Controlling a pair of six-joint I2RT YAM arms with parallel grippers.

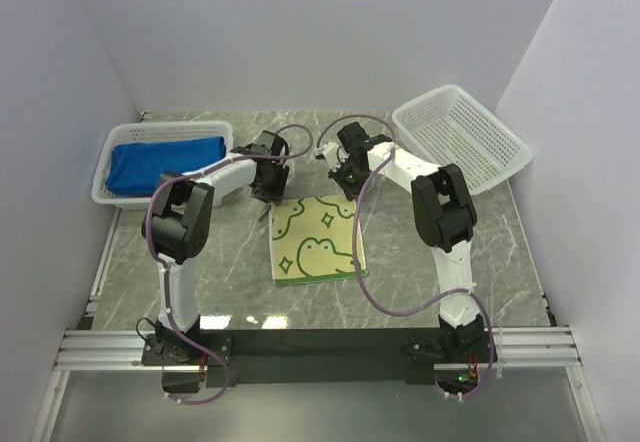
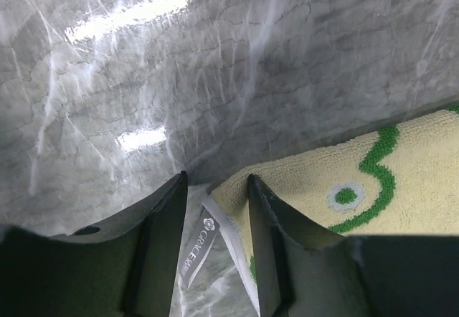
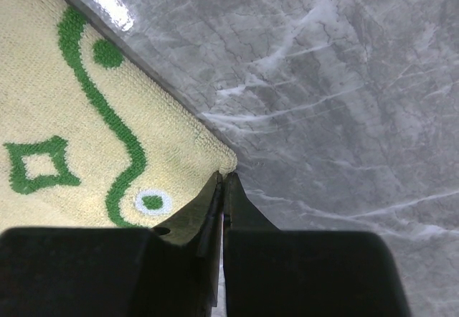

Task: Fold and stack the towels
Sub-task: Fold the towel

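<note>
left wrist view: left tool (image 2: 215, 182), jaws apart, astride far-left corner of pale yellow green-motif towel (image 2: 373, 166) and its sewn label (image 2: 197, 249); cloth lies flat on marble tabletop (image 2: 215, 59), midway between the arms. right tool (image 3: 224, 177), jaws closed, tips at far-right corner; whether cloth is nipped cannot be told. risks: left jaws catching label alone, corner slipping out; one-sided hold skewing the fold. blue towel (image 1: 165, 162) sits in left basket (image 1: 105, 187).
</note>
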